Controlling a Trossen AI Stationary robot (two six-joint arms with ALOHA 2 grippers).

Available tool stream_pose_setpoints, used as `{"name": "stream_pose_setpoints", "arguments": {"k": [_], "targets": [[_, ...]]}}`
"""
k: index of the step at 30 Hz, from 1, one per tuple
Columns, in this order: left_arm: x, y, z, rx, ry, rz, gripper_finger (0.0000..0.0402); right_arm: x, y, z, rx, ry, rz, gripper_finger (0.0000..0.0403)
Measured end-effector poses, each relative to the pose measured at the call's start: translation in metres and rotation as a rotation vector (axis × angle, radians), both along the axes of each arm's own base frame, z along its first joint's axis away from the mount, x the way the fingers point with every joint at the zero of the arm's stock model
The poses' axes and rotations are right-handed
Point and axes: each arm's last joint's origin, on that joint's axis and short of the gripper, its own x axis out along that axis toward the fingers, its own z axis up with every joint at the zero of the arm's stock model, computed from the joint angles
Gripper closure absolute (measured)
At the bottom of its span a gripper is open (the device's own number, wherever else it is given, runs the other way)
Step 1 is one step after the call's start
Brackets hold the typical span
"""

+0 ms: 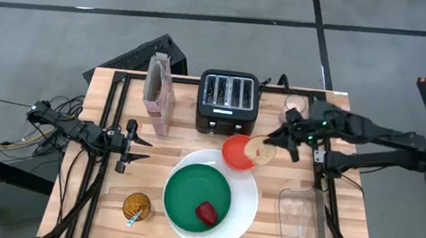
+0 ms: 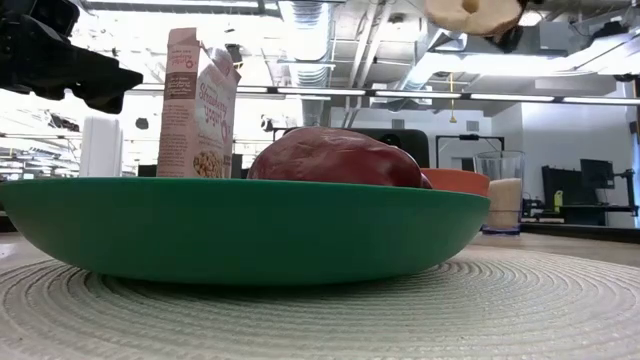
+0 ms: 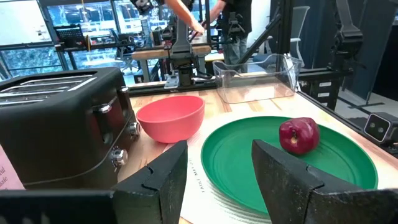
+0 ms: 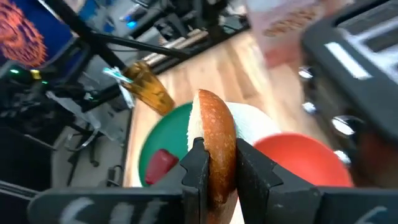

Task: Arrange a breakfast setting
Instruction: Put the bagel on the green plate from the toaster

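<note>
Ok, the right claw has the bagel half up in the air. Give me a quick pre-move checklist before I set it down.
1. Grip: right claw is shut on the bagel half, held on edge. Ok.
2. Height: the bagel half rides above the red-orange bowl, clear of its rim in the low view. Ok.
3. Landing spot: the green plate has open space beside the red fruit. Ok.
4. Stack: the green plate sits on the white placemat. Ok.
5. Left claw: open, beside the cereal box, off the plate. Ok.
6. Spoon: standing in an amber glass, by the look of it. Cannot tell.
</note>
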Motion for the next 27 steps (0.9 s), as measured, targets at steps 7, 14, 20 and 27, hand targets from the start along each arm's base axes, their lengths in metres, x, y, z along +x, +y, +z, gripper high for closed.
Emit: {"name": "stream_pose_setpoints", "arguments": {"k": [7,14,20,27], "targets": [[0.0,0.0,0.0,0.0,0.0,0.0,0.0231,0.032,0.014,-0.027,-0.008,0.018,0.056,0.0321],[0.0,0.0,0.0,0.0,0.0,0.0,0.0231,0.073,0.028,-0.055,-0.019,0.076,0.1,0.0321],[0.0,0.0,0.0,0.0,0.0,0.0,0.0231,0.099,0.035,-0.074,-0.02,0.074,0.128,0.0321],[0.0,0.0,0.0,0.0,0.0,0.0,0.0231,0.121,0.038,-0.084,-0.019,0.011,0.137,0.0321]]}}
